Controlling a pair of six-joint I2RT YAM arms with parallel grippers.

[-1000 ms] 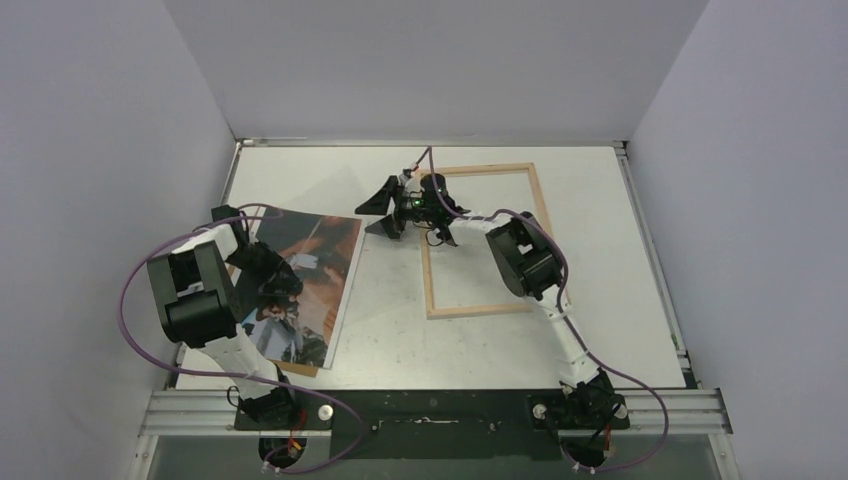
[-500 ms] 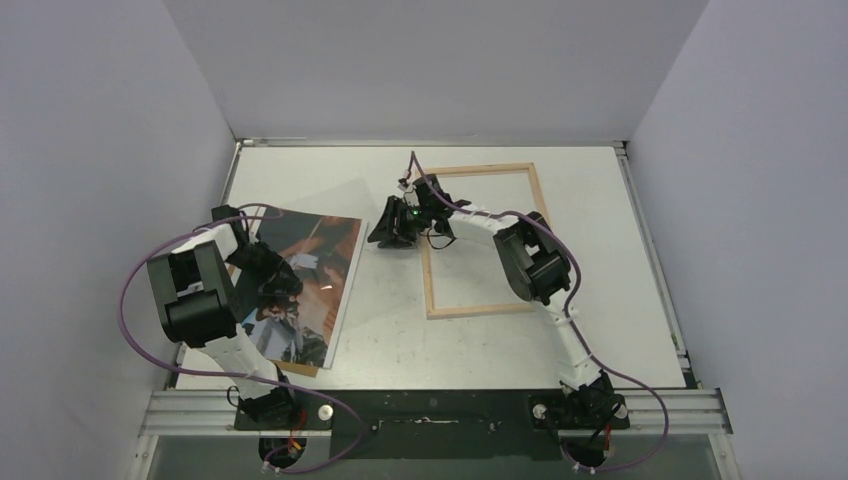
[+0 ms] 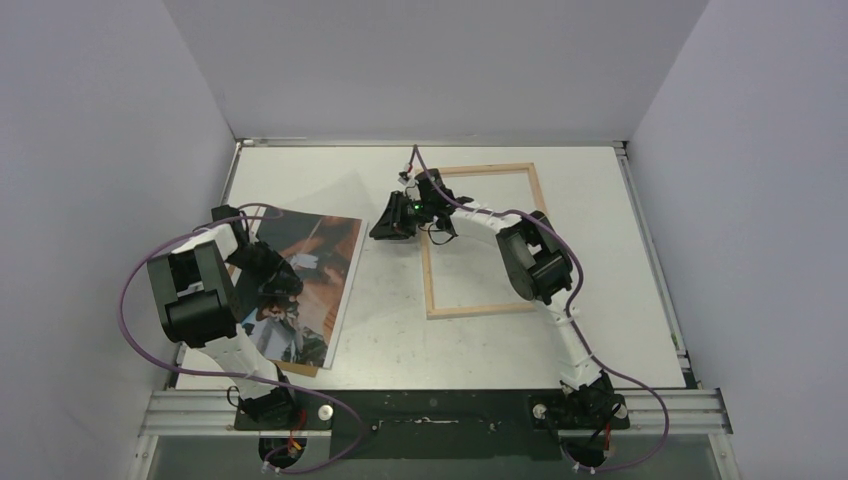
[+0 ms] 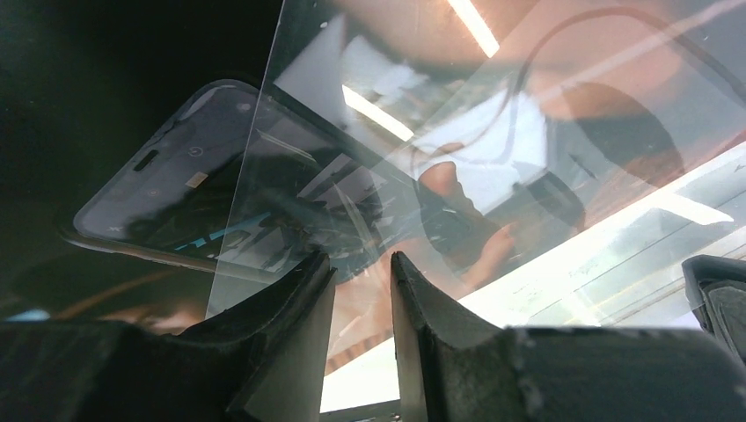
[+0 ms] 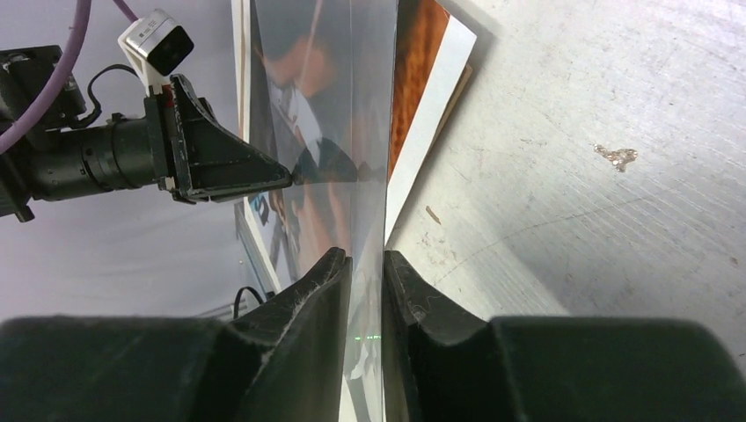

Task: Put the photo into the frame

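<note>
The photo (image 3: 330,262) lies face up at the left of the table on a brown backing board (image 3: 300,368). A clear pane (image 3: 345,200) is tilted up over it, with its right edge raised. My right gripper (image 3: 380,225) has closed down on that edge; the pane (image 5: 365,132) runs between its jaws (image 5: 365,259). My left gripper (image 4: 361,264) is over the photo (image 4: 493,158) with its fingers apart, and its tip (image 5: 286,178) touches the pane. The frame (image 3: 478,309) lies to the right with its pale wood back up and nothing inside it.
The grey table (image 3: 400,330) is enclosed by walls on the left, back and right. An aluminium rail (image 3: 430,410) with both arm bases runs along the near edge. Purple cables (image 3: 130,300) loop off the arms. A small stain (image 5: 616,156) marks the table.
The right gripper moved a little toward the near side of the table, to the pane's raised edge, and its jaws went from wide open to nearly closed. The left arm stayed put.
</note>
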